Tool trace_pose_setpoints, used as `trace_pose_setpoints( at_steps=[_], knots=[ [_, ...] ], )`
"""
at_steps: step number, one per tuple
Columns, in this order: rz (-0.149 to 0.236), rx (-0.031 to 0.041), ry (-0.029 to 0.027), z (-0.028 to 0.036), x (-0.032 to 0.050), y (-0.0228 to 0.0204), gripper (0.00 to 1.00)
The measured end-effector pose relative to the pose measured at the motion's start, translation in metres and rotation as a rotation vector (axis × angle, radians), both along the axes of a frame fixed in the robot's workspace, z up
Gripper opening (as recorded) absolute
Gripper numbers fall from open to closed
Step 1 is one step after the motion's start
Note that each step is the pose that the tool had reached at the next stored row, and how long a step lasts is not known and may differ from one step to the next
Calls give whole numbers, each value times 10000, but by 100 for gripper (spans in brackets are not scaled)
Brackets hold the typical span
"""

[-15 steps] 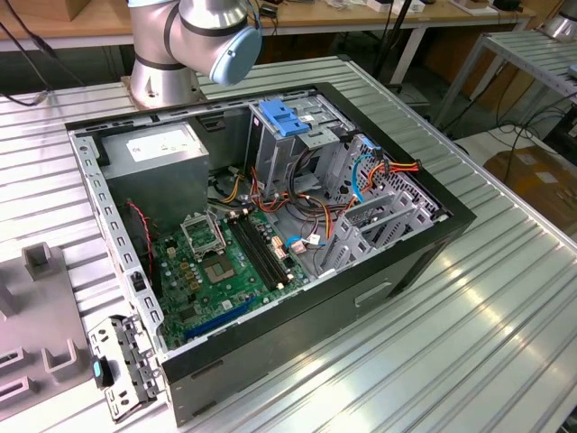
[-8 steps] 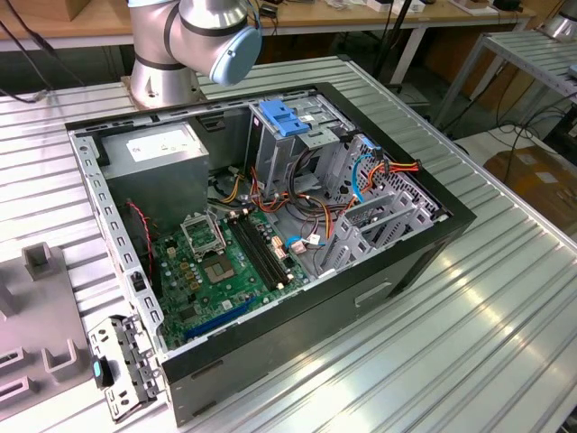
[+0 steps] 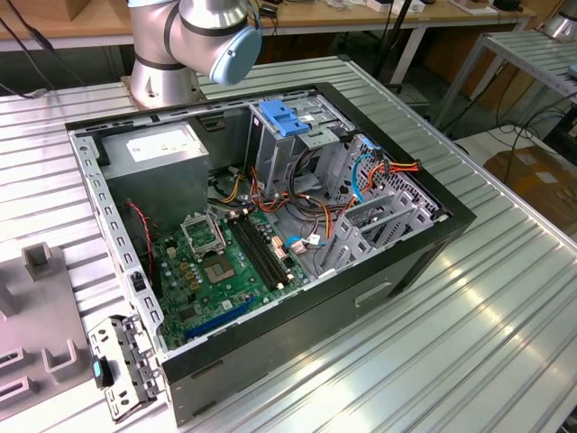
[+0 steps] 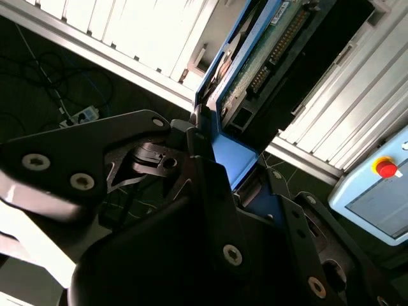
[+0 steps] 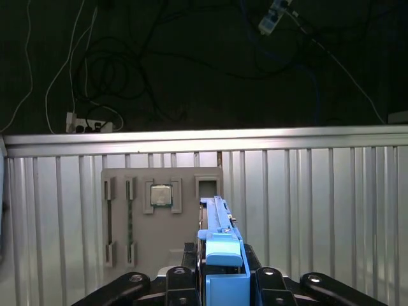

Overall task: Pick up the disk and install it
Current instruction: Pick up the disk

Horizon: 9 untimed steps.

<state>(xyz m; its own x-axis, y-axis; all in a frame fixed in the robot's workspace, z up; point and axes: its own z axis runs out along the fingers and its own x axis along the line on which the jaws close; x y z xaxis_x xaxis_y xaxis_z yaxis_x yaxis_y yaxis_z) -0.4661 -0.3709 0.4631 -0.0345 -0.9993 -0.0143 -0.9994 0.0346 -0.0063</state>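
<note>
Ribbed aluminium tabletop (image 3: pixel 505 343) carries the whole scene. At the exterior view's left lies a grey fixture tray (image 3: pixel 41 316) with upright pegs, just beside the open computer case (image 3: pixel 361 298). Inside the case, going toward the exterior view's right, sit the grey power-supply box (image 3: pixel 162 162), with the green motherboard (image 3: pixel 216 271) nearer the camera. Next comes a tall metal cage (image 3: pixel 270 149) topped by a blue latch (image 3: pixel 284 117), then a lower drive cage (image 3: pixel 379 221) with orange and red cables (image 3: pixel 397 169) behind it. My arm (image 3: pixel 194 36) rises from its base behind the case.

In the first wrist view my gripper (image 5: pixel 223 284) is clamped on the disk (image 5: pixel 217 220). The disk stands on edge between the jaws, with its blue side rail (image 5: pixel 224 248) toward the camera. It is over the tabletop near the fixture tray, where a processor chip (image 5: pixel 160 196) sits in one pocket. Past the tabletop's edge, a power strip (image 5: pixel 86 123) and loose wires lie on the dark floor.

In the second wrist view one black finger (image 4: pixel 197 137) presses against the blue side rail, and the disk's green circuit board (image 4: pixel 255 64) shows beyond it. A pale blue box (image 4: pixel 376 204) with a red button (image 4: pixel 386 167) stands off to the side.
</note>
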Motion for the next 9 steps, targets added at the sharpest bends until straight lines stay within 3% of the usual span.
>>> trace_pose_setpoints(
  at_steps=[9],
  knots=[
    [0, 0, 21, 164, 0, 0, 37]
  ],
)
